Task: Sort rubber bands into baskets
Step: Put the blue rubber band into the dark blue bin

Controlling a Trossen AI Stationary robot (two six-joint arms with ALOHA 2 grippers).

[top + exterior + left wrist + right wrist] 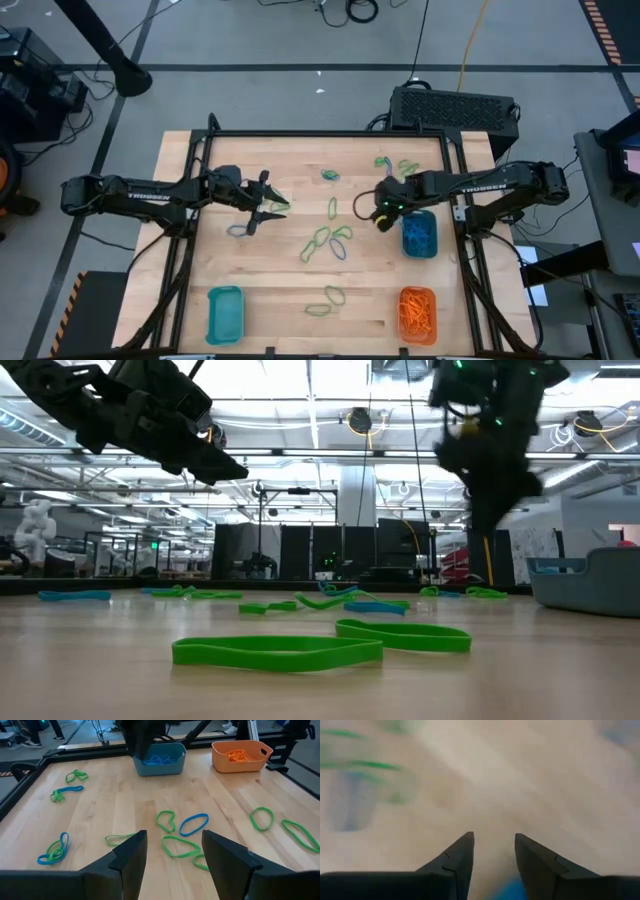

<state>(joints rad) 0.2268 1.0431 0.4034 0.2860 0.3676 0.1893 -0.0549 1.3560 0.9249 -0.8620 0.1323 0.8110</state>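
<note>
1. Blue bands already fill the teal basket (419,233) beside my right gripper (381,214), jaws apart and empty.
2. My left gripper (262,200) hovers, jaws wide.
3. Loose rubber bands (327,240) lie mid-worktop (280,270); I should drop squarely over one.

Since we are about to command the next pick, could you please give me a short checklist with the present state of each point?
1. Left claw open, nothing between its fingers: ok.
2. Right claw open over the table beside the blue basket; the blue patch low between its fingers cannot be identified: cannot tell.
3. Loose green and blue bands lie on the wood ahead of the left claw: ok.
4. Orange basket holds only orange bands: ok.
5. Second blue basket looks empty and ready: ok.
6. All bands sorted: not ok, many remain on the table.
</note>
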